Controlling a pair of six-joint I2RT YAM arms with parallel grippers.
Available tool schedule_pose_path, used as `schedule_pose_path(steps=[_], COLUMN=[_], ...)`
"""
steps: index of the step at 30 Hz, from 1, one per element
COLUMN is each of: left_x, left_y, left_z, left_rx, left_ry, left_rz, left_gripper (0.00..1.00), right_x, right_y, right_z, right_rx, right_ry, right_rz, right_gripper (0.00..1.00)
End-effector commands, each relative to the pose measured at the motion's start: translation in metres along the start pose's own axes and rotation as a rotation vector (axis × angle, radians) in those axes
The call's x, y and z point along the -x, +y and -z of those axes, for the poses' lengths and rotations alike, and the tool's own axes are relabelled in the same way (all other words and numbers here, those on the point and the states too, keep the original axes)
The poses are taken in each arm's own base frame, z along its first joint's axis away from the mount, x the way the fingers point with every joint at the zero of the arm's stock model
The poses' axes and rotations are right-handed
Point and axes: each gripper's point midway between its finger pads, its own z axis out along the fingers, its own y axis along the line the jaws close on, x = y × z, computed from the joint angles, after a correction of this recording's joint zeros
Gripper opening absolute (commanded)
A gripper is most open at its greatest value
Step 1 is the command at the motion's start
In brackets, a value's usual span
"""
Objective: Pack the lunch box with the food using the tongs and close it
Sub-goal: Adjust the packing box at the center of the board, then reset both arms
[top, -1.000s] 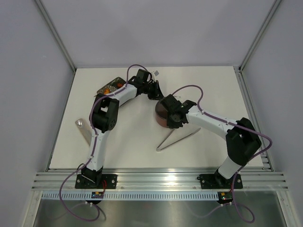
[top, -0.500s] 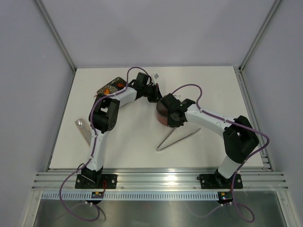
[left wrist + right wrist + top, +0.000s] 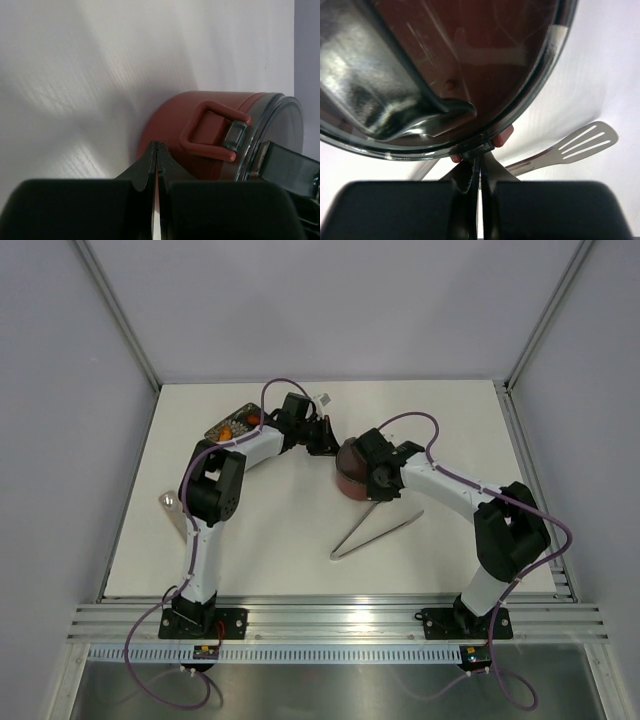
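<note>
Fingertips of the left gripper (image 3: 156,159) press together, empty, beside the round dark-red lunch box (image 3: 170,120) with its looped lug (image 3: 210,130), mid-frame. The right gripper (image 3: 480,167), likewise closed, noses the glossy clear lid (image 3: 470,60). Slim silver slotted tongs (image 3: 585,140) lie lower right. Both arms bend inward.

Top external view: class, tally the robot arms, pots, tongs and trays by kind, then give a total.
White-and-black robot arms: 2
Dark-red round pot: 1
Long silver metal tongs: 1
Black rectangular tray: 1
Total: 5
</note>
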Motion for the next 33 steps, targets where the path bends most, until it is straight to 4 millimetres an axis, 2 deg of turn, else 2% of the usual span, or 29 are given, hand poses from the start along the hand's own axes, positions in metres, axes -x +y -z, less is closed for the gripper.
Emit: schedule_pose_path(steps=[1, 16, 21, 25, 28, 29, 31, 32, 33], left_x=[-0.020, -0.033, -0.031, -0.018, -0.013, -0.008, -0.007, -0.002, -0.004], left_y=[-0.040, -0.018, -0.014, -0.019, -0.017, -0.020, -0.014, -0.018, -0.010], left_z=[0.013, 0.015, 0.022, 0.039, 0.053, 0.061, 0.071, 0.082, 0.089], left_rx=[-0.092, -0.017, 0.007, 0.069, 0.131, 0.145, 0.210, 0.226, 0.271], left_ry=[0.067, 0.090, 0.078, 0.034, 0.013, -0.005, -0.021, -0.046, -0.052], left_rz=[-0.028, -0.026, -0.029, -0.069, -0.093, -0.110, -0.110, -0.120, -0.109], left_gripper=[0.00, 0.00, 0.00, 0.00, 0.00, 0.00, 0.00, 0.00, 0.00], right_x=[0.050, 0.058, 0.055, 0.052, 0.052, 0.049, 0.050, 0.049, 0.050], right_y=[0.002, -0.024, -0.036, -0.050, -0.070, -0.079, -0.094, -0.103, -0.114], right_z=[0.000, 0.003, 0.017, 0.034, 0.051, 0.053, 0.057, 0.061, 0.062], right_rx=[0.020, -0.004, -0.023, -0.056, -0.097, -0.127, -0.160, -0.185, -0.206], right_ry=[-0.170, -0.182, -0.184, -0.200, -0.231, -0.227, -0.234, -0.242, -0.243], right_rz=[-0.038, -0.068, -0.079, -0.104, -0.151, -0.161, -0.212, -0.230, -0.259], right_gripper=[0.01, 0.01, 0.03, 0.08, 0.17, 0.25, 0.34, 0.45, 0.53])
